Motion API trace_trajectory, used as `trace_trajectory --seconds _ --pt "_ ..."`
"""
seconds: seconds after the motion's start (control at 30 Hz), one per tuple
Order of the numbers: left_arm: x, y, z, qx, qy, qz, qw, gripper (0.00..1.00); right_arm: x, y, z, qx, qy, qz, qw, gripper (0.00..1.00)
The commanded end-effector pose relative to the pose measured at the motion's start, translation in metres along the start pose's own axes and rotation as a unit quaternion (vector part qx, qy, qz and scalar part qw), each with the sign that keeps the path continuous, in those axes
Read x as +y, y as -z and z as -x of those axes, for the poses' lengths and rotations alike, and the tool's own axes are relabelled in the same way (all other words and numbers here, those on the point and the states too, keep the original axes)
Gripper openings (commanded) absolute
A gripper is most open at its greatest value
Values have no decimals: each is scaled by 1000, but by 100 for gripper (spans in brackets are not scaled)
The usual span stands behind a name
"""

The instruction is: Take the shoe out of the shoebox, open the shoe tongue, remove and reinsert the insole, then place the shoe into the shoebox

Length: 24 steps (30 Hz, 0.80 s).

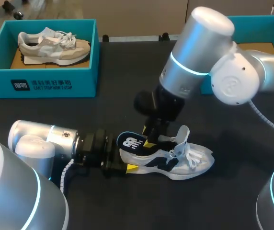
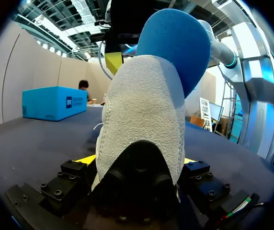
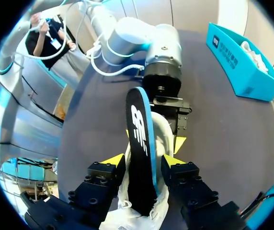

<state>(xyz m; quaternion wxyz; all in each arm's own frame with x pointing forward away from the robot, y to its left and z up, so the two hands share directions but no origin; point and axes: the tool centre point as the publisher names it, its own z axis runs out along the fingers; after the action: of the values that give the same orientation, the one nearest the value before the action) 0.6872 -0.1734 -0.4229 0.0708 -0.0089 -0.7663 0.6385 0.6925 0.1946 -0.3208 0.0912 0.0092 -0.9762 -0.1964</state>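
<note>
Head view shows the white shoe (image 1: 199,160) with dark side marks resting on its sole on the black table (image 1: 127,72), toe toward my right. Its laces are loose and its tongue stands up. The left gripper (image 1: 127,168) squeezes the fuzzy heel from both sides. The insole (image 1: 130,142) sticks up out of the shoe at a slant. Its top is black with a white mark and its underside is blue. The right gripper (image 1: 151,139) has the insole between its two parted fingers, not yet pinched. The blue shoebox (image 1: 46,84) sits well apart at the back left, with a tan shoe (image 1: 51,45) inside.
</note>
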Motion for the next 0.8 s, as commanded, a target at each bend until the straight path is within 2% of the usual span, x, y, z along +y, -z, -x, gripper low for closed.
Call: trace_trajectory --seconds 0.03,0.2,0.3,0.57,0.8 --pt "0 -1 1 -1 0 2 1000 0 2 1 8 15 1 -11 1000 54" --pt "0 -1 1 -1 0 2 1000 0 2 -2 14 45 5 -20 999 65" --pt "0 -1 1 -1 0 2 1000 0 4 -6 15 57 6 -24 998 65" --pt "0 -1 1 -1 0 2 1000 0 3 -11 15 82 -2 -31 996 60" --pt "0 -1 1 -1 0 2 1000 0 -3 -13 11 93 -16 -35 995 50"
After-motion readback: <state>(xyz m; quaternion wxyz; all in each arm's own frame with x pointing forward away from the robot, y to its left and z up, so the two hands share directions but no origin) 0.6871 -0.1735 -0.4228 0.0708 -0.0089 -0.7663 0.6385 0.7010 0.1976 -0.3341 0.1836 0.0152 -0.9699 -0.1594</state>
